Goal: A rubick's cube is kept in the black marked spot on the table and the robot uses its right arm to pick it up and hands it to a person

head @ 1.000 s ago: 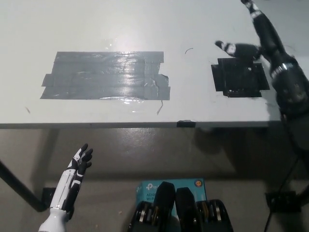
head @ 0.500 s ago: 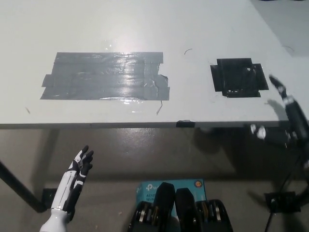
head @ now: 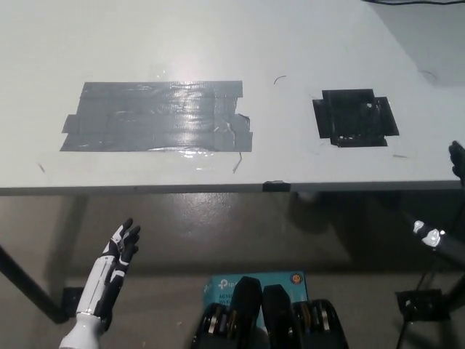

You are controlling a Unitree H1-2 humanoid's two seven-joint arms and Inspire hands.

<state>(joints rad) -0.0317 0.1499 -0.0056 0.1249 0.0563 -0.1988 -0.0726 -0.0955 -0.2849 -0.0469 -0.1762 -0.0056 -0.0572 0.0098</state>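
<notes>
The black marked spot [head: 354, 118] on the white table [head: 290, 43] lies bare, and no Rubik's cube shows anywhere in the head view. My black right hand [head: 457, 158] is at the far right edge of the picture, over the table's front edge and mostly cut off. One fingertip [head: 430, 235] sticks out lower down, far apart from the rest, with nothing between them. My white left hand [head: 116, 256] rests open at the lower left, below the table's front edge.
A wide patch of grey tape [head: 156, 116] covers the table's left half. A small black tab [head: 276, 186] sits on the front edge. On the floor are a blue box [head: 225, 282], a dark table leg [head: 25, 291] and a black stand [head: 418, 304].
My right arm has drawn back from above the black spot, down and to the right over the table's edge, nearly out of the picture. The left hand has stayed put.
</notes>
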